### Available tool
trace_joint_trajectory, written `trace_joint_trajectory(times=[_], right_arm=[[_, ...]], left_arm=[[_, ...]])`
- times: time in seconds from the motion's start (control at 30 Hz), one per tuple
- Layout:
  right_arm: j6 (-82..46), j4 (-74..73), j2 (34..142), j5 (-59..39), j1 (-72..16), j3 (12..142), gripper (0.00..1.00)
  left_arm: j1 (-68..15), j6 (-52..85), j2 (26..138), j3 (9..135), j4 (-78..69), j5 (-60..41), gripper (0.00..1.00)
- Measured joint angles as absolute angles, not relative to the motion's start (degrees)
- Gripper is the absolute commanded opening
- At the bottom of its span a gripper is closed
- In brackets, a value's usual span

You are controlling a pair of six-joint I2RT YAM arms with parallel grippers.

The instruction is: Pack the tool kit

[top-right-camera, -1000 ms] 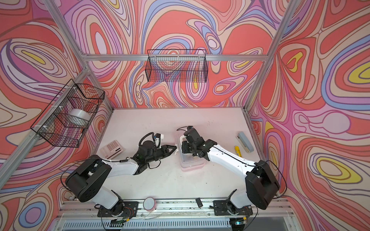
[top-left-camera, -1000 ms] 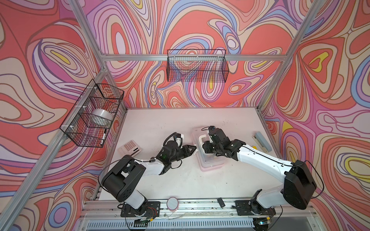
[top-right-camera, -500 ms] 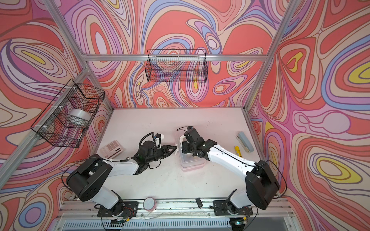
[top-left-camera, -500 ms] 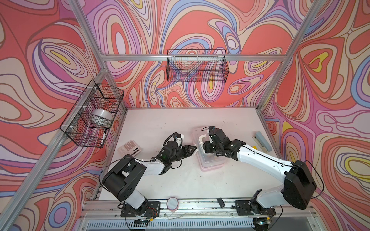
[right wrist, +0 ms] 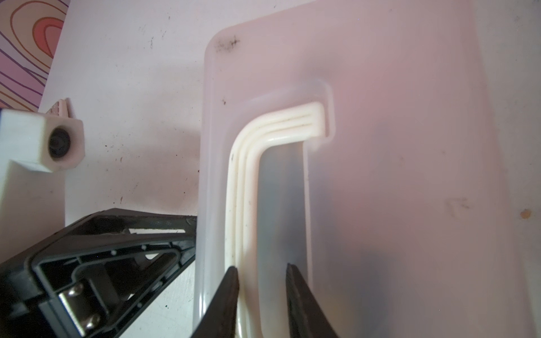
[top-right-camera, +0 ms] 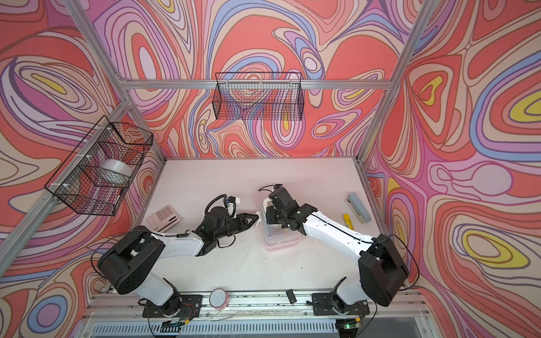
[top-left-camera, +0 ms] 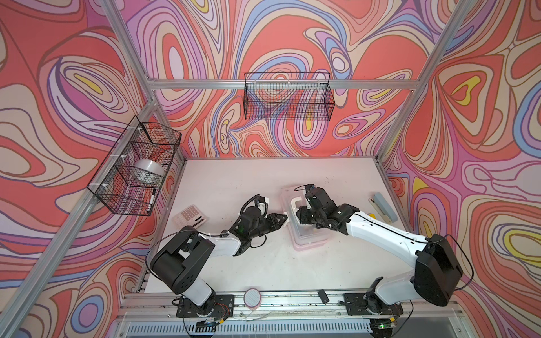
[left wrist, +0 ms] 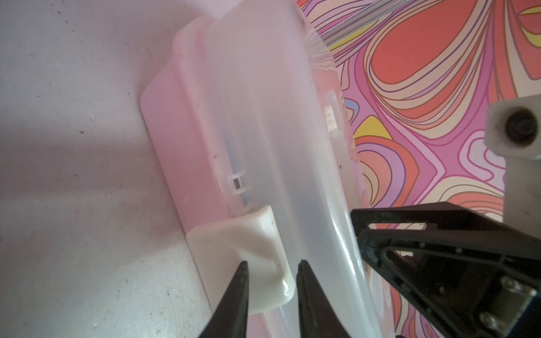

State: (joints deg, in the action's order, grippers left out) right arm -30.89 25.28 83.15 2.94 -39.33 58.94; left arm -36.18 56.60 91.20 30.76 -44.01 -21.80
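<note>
Basically nothing has been moved in the last second: on the bench the tool kit is parked, lid down. The right tool is spread around the white handle, not pinched on it. The left tool is set narrowly apart at the side latch; a grip can't be confirmed. Latching is probably being attempted, yet a yellow knife is left outside by the grey-blue bar.

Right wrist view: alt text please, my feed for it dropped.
The right gripper straddles the white handle on the lidded, translucent tool kit, jaws slightly apart. The left gripper reaches the kit's side edge, over the pale table.
</note>
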Motion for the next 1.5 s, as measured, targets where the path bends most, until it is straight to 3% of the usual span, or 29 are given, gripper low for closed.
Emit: trace_joint_trajectory(times=[0.5,0.87,1.27,1.5], right_arm=[[-31.0,25.1,83.4,3.6,-39.3,59.0,0.29],[-32.0,25.0,83.2,3.6,-38.6,59.0,0.28],[-32.2,32.0,74.9,7.6,-38.9,61.4,0.32],[-33.2,37.9,70.3,14.0,-30.8,64.9,0.34]], left_arm=[[-37.3,56.6,93.3,31.1,-44.2,-20.8,0.25],[-37.4,58.4,97.7,30.8,-52.9,-19.3,0.26],[-38.0,60.2,100.3,27.6,-57.0,-19.8,0.28],[-38.3,60.2,100.3,26.8,-56.8,-19.9,0.3]])
